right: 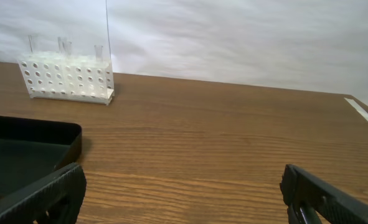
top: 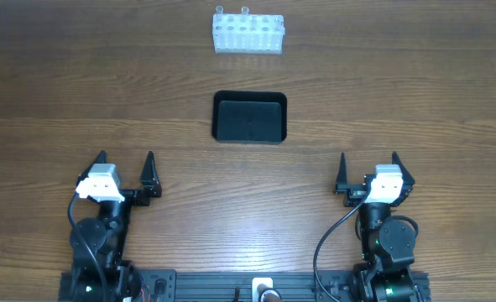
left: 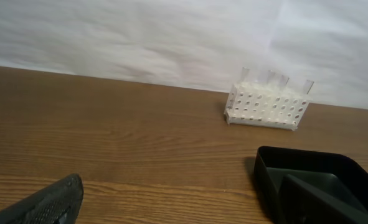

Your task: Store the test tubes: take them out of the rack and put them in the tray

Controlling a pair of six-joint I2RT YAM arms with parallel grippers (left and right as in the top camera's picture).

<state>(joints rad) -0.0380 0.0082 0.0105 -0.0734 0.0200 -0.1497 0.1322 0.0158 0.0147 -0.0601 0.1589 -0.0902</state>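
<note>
A white test tube rack (top: 248, 34) stands at the far middle of the wooden table, with a few clear tubes (top: 221, 12) sticking up from it. The rack (left: 266, 106) shows far off in the left wrist view, and the rack (right: 67, 77) again in the right wrist view. An empty black tray (top: 249, 117) lies just in front of it, mid-table. My left gripper (top: 124, 164) rests open near the front left. My right gripper (top: 368, 166) rests open near the front right. Both are well short of the tray and hold nothing.
Bare wooden tabletop (top: 415, 92) stretches around the tray and rack. A white wall (left: 140, 37) backs the table's far edge. The arm bases stand on a black rail (top: 248, 285) along the front edge.
</note>
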